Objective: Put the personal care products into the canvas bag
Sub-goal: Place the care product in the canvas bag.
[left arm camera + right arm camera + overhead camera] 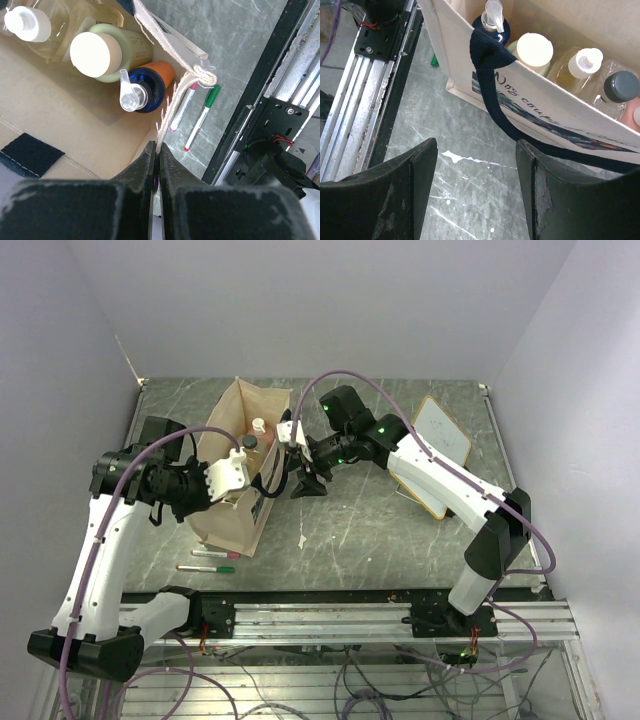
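Inside the bag, left of centre in the overhead view, we count five bottles, so the loading looks done to us:
- blue bottle with its pump
- green bottle
- amber bottle
- clear bottle
- pink bottle, at the right edge of the right wrist view and mostly cut off

We see no bottle lying out on the table.

Left gripper: jaws together, pinching the bag's frayed rim.

Right gripper: jaws apart, holding nothing. It hangs over the table just beside the printed wall, with the navy strap hanging between it and the bag.

Left to do, in our judgement: release the rim and back both arms away without snagging that strap.

Also present:
- red pen and green pen, side by side on the table just beside the bag
- whiteboard, right of centre overhead, well apart from the bag
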`<act>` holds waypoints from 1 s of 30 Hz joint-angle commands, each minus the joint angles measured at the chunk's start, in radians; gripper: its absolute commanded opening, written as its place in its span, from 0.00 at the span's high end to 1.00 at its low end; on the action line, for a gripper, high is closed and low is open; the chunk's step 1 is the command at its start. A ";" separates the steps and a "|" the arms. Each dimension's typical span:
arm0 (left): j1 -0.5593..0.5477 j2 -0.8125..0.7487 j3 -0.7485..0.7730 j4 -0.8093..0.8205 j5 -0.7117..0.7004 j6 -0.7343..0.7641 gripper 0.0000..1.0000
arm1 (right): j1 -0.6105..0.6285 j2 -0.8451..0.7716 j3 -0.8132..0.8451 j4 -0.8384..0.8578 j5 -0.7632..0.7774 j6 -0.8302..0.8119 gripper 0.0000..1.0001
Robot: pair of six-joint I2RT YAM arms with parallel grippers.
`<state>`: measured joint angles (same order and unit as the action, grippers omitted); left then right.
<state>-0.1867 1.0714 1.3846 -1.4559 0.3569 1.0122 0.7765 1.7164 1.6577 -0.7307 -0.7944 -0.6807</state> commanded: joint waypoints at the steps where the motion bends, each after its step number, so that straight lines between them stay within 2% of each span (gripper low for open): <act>1: 0.004 -0.020 -0.030 0.038 0.036 -0.015 0.84 | 0.002 -0.024 -0.015 0.007 0.007 -0.013 0.36; 6: 0.004 -0.006 -0.032 0.039 0.066 -0.032 0.78 | 0.003 -0.033 -0.028 0.012 0.015 -0.014 0.36; 16: 0.004 0.011 0.005 0.105 0.087 -0.115 0.48 | -0.026 -0.081 -0.061 0.049 0.073 0.014 0.34; 19: 0.004 0.024 0.047 0.138 0.059 -0.159 0.19 | -0.095 -0.112 -0.085 0.098 0.102 0.076 0.31; 21: 0.004 0.040 0.073 0.168 0.031 -0.180 0.08 | -0.161 -0.136 -0.096 0.138 0.121 0.132 0.29; 25: 0.004 0.079 0.128 0.253 -0.008 -0.266 0.03 | -0.276 -0.207 -0.133 0.223 0.224 0.229 0.24; 30: 0.004 0.091 0.156 0.452 -0.057 -0.467 0.01 | -0.413 -0.273 -0.191 0.307 0.542 0.348 0.19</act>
<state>-0.1867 1.1595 1.5028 -1.2022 0.3561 0.7280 0.4301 1.4960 1.4952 -0.5270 -0.5251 -0.4637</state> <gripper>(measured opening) 0.982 0.790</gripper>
